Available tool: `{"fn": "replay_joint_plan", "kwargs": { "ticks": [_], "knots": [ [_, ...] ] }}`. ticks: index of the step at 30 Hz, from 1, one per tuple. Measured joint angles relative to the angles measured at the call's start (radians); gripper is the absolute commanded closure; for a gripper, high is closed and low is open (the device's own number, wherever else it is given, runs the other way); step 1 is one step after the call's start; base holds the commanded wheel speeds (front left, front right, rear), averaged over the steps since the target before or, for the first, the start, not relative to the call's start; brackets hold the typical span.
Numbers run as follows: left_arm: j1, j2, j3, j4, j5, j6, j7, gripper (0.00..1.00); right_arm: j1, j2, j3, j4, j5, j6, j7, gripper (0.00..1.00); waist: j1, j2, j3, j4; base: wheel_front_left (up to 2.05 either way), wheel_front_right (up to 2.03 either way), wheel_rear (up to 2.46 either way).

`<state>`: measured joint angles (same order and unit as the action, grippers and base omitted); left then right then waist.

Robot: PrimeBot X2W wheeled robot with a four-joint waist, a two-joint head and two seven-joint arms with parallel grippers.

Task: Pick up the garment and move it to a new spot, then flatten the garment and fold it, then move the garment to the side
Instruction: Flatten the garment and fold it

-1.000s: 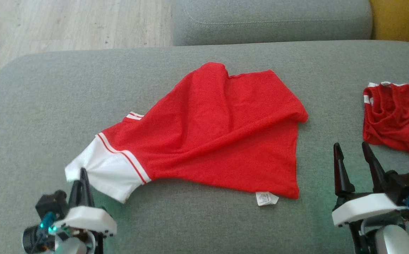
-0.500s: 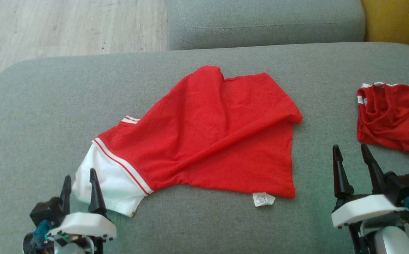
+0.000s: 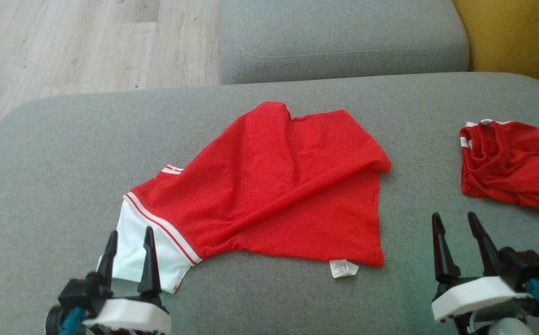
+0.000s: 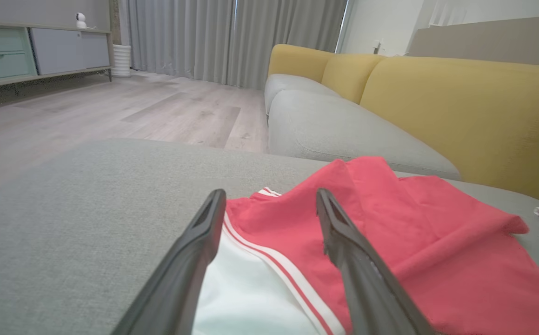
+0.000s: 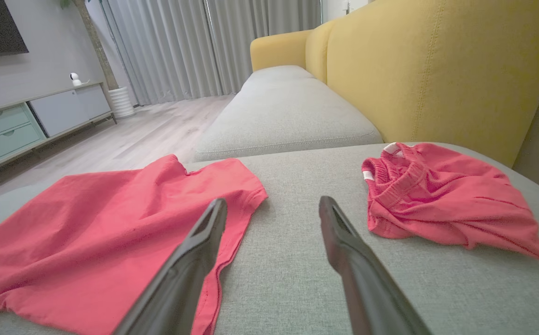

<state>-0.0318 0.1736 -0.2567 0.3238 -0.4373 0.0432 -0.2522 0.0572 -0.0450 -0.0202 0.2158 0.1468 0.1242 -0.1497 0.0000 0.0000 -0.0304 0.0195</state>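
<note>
Your left gripper (image 3: 129,241) hovers jaws-wide over the garment's (image 3: 269,186) white sleeve (image 3: 143,251) for flattening, right gripper (image 3: 455,228) open too, idle.

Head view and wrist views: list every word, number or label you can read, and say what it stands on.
No text here can be read.
White tag at the hem of the red shirt: faint print, too small and blurred to read.
Crumpled red garment: white tabs, no print visible.

the white tag (image 3: 343,268) on the red garment (image 3: 278,186) carries print too small to read.
</note>
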Motion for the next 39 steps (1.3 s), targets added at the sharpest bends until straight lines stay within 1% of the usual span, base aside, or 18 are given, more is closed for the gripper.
{"fn": "replay_joint_plan", "kwargs": {
  "ticks": [7, 15, 39],
  "knots": [
    [0.036, -0.010, -0.007, -0.002, 0.000, 0.001, 0.000, 0.00, 0.017, 0.000, 0.044, 0.035, 0.020, 0.000, -0.022, 0.00, 0.0000, 0.0000, -0.020, 0.002, 0.00, 0.00, 0.00],
    [0.037, -0.011, -0.015, 0.002, 0.000, 0.009, 0.002, 0.00, 0.015, 0.000, 0.079, 0.062, 0.021, 0.000, -0.042, 0.00, 0.0000, 0.0000, -0.032, 0.007, 0.00, 0.00, 0.00],
    [0.040, -0.008, -0.030, 0.003, -0.021, 0.024, 0.058, 0.00, 0.010, 0.000, 0.079, 0.073, 0.019, 0.000, -0.050, 0.00, 0.0000, 0.0000, -0.022, 0.017, 0.00, 0.00, 0.00]
  ]
}}
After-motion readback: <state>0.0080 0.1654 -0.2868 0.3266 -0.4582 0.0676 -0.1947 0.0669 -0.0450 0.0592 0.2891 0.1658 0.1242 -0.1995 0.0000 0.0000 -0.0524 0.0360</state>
